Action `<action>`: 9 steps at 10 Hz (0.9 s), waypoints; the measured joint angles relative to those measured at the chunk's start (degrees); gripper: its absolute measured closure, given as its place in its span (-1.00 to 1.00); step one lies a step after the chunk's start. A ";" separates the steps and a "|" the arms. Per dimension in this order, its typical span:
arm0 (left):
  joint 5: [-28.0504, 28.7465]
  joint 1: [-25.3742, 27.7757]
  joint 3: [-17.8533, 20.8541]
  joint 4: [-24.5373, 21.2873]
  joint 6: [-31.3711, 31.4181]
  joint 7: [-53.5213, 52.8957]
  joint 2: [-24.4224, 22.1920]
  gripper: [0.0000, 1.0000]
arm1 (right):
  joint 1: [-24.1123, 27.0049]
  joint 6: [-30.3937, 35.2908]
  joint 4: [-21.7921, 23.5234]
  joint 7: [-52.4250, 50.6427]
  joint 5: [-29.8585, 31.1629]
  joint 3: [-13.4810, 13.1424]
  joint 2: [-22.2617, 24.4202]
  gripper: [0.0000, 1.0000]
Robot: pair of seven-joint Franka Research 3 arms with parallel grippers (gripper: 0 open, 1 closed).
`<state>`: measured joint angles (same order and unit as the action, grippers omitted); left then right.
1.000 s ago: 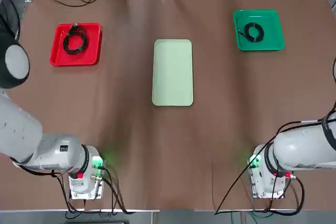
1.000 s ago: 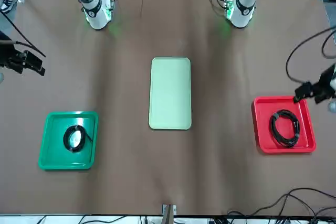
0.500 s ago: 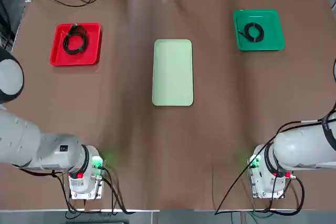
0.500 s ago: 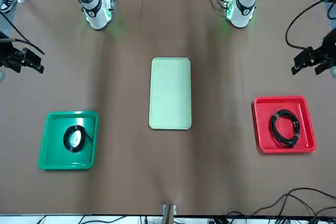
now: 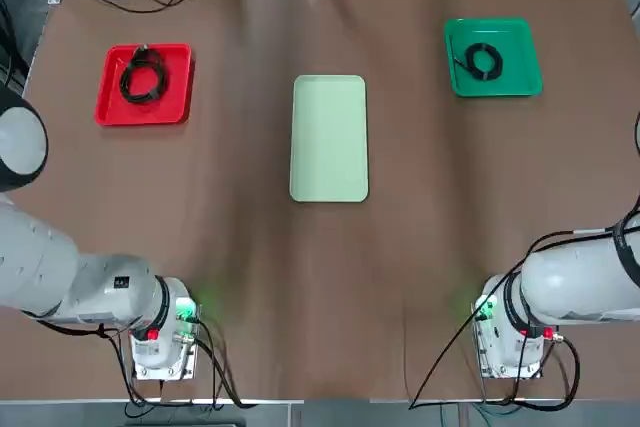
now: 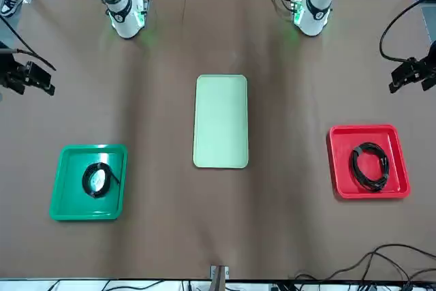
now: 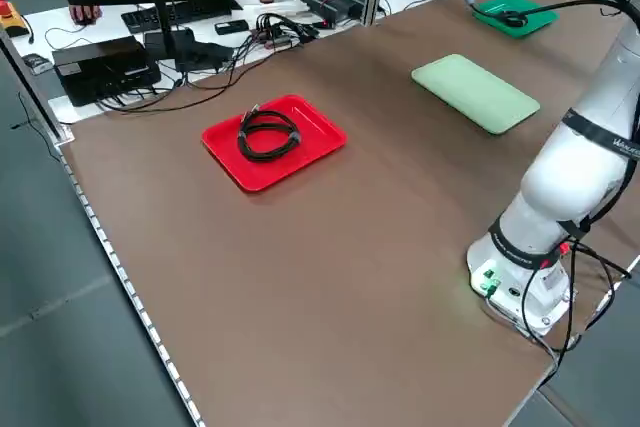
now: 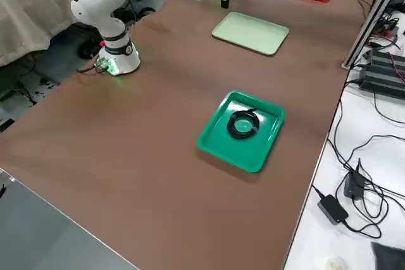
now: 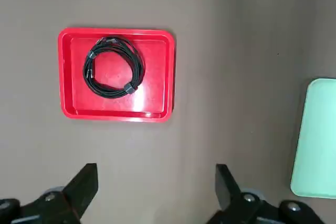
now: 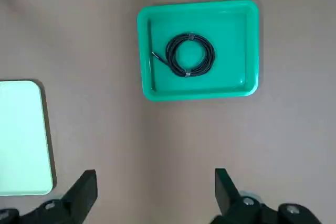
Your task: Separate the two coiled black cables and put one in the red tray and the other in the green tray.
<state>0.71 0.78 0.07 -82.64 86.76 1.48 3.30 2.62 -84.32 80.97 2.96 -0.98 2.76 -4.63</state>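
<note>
Bright red square plastic tray point(image 5: 144, 84), far left of the brown table point(image 5: 330, 277): larger, looser coiled black cable point(image 5: 141, 77) lies inside. Left gripper point(image 6: 411, 75) hangs above bare table nearer the bases, well apart from it, fingers point(image 9: 84, 187) spread, holding nothing.

Pale mint-green rectangular tray point(image 5: 329, 137) sits centre.

Deep emerald-green square tray point(image 5: 492, 57), far right: smaller, tighter coiled black cable point(image 5: 483, 60) inside. Right gripper point(image 6: 30, 80) likewise well apart, fingers point(image 10: 84, 192) spread.

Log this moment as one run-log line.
larger cable: in red tray | smaller cable: in green tray | left claw: open, empty | right claw: open, empty
</note>
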 joint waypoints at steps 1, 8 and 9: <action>-0.53 -0.01 -0.03 0.01 0.00 0.00 0.00 -0.97 | 0.00 -0.01 -0.02 -0.01 0.00 0.01 0.00 -0.98; -1.18 -0.10 -0.06 -0.01 0.00 0.04 0.47 -0.97 | 0.00 -0.09 -0.06 -0.02 0.00 -0.01 0.00 -0.98; -1.18 -0.10 -0.06 -0.01 0.00 0.04 0.47 -0.97 | 0.00 -0.15 -0.07 -0.02 -0.01 -0.01 0.00 -0.98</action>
<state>-0.48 0.68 0.01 -82.65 86.76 1.52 3.78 2.62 -84.47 80.90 2.94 -0.99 2.75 -4.63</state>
